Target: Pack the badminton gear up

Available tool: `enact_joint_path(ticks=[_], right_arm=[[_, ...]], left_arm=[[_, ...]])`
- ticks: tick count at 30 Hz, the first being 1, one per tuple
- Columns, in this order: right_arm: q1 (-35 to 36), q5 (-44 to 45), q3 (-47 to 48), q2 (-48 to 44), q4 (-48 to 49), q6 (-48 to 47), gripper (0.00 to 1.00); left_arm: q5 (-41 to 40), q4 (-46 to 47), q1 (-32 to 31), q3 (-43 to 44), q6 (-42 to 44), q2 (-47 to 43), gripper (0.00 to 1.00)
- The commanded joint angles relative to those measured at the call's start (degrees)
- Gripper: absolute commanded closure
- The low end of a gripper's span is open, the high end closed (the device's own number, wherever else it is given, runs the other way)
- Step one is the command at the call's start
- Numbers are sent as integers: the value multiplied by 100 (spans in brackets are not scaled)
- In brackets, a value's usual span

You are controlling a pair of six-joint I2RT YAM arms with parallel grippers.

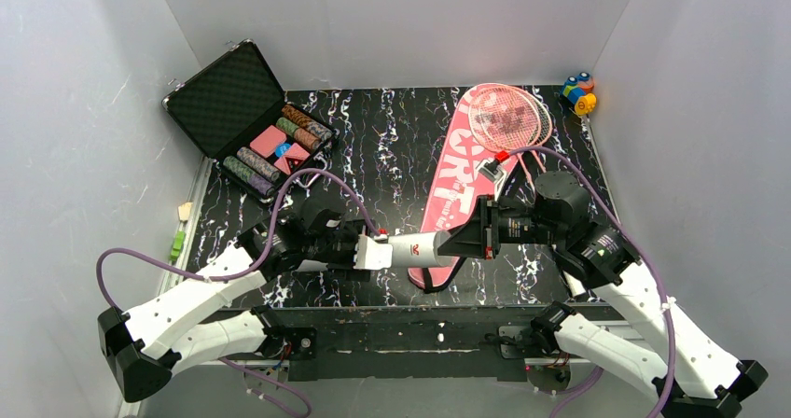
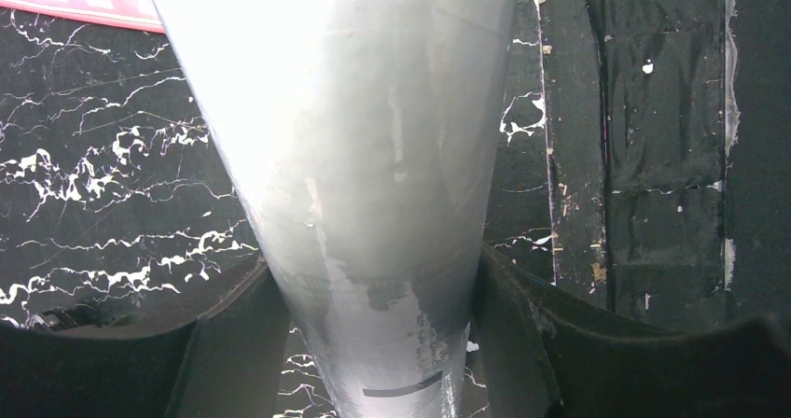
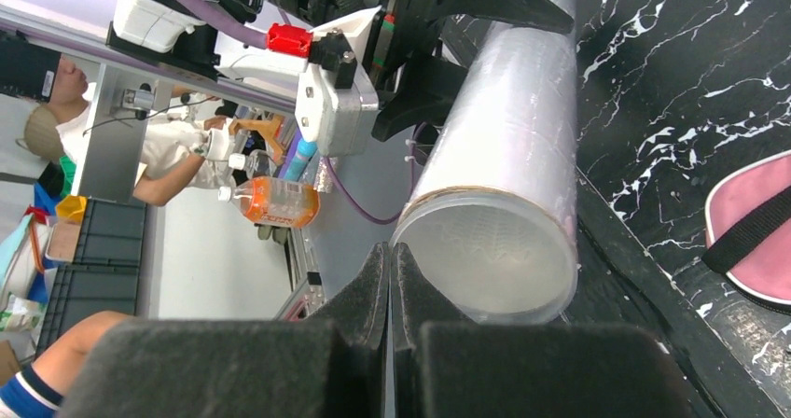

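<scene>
Inside white walls, on your black, white-veined surface [image 1: 392, 138], one long white tube [image 1: 415, 248] is held tilted near the front edge, between the arms. Your left claw [image 2: 378, 315] clamps round it, a finger on each side. Your right claw [image 3: 390, 278] is pinched fully together, its tips just beside the rim of the tube's open end. Beyond, to the right, one pink racket-shaped cover [image 1: 457, 180] lies flat, with two pink-framed rackets [image 1: 508, 115] stacked on its head. One open black case of poker chips [image 1: 242, 110] sits far left. One small multicoloured toy [image 1: 578, 91] sits in the far right corner.
</scene>
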Motion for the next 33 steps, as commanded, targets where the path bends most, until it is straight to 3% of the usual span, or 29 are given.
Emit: enact_joint_path(ticks=[1,17,24,29,33], right_arm=[[161,-39,-10,15,469,83,99],[242,360,-28,25,132,-173,99],[242,458,-189,19,488,-78,99],[242,373,-260,-66,700,10,83],[242,396,-276,-174,781,91,65]], left_arm=[[88,227,-25,2,37,-101,49],[100,219,-25,20,27,-128,49],[98,221,-25,32,14,-163,49],[114,196,-25,36,33,-173,49],[144,192,-25,35,16,-175,49]])
